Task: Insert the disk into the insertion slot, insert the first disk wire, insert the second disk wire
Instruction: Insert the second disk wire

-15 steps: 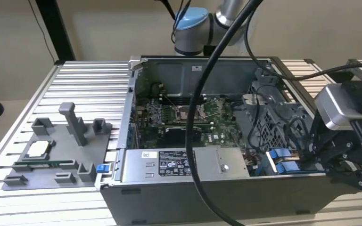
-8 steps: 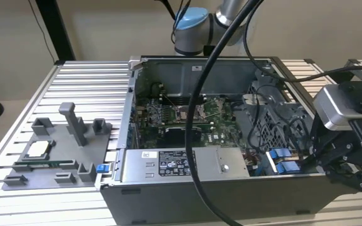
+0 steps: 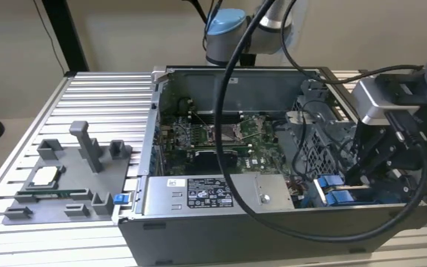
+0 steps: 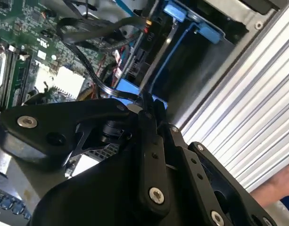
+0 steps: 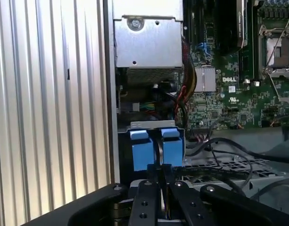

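The disk, a hard drive framed by a bright blue plastic carrier point(image 5: 153, 147), is seen seated in the insertion slot of blue rails and grey metal walls point(image 4: 191, 26), at the open computer case's point(image 3: 221, 233) corner on the exterior view's right, beside the grey labelled power-supply box point(image 3: 209, 194). It is judged rigid, fairly heavy and shock-sensitive; the blue carrier tabs are the likely hold. The black claw point(image 5: 161, 173) is seen in both wrist views with fingers pressed nearly together just at the carrier's tabs; a thin dark wire point(image 4: 99, 80) runs close by, but whether anything is pinched cannot be told. A green motherboard point(image 3: 213, 136) lies alongside.
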You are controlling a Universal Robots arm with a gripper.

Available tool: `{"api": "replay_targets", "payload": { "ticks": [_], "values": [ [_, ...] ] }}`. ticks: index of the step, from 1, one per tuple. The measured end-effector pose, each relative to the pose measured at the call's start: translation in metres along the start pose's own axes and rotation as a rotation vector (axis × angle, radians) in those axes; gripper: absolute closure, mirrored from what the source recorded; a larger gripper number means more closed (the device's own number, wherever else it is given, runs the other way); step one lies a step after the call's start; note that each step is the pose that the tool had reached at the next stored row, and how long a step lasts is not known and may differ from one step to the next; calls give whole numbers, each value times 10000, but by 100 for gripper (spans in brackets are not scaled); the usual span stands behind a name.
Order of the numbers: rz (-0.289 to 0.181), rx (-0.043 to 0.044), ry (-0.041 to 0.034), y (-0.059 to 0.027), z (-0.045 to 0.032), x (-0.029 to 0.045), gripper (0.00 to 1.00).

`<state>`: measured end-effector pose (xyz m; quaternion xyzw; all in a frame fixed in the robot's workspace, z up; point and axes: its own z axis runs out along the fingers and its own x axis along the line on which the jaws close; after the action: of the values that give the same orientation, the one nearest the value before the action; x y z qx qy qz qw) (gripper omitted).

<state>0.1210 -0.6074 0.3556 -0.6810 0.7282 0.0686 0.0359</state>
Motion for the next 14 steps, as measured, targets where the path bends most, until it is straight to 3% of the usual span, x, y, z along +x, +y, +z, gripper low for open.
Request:
{"api": "replay_targets", "payload": {
  "ticks": [2, 4, 6, 9, 10, 12, 14],
  "values": [
    [-4, 33, 4, 7, 5, -88, 100],
    [-20, 166, 70, 12, 11, -167, 100],
    [-42, 400, 354, 15, 18, -215, 100],
    [-96, 939, 861, 18, 25, -263, 100],
    [-113, 1112, 947, 19, 26, -273, 100],
    [-127, 1287, 951, 20, 30, -291, 100],
    [-128, 1319, 948, 21, 35, -307, 100]
  ]
}}
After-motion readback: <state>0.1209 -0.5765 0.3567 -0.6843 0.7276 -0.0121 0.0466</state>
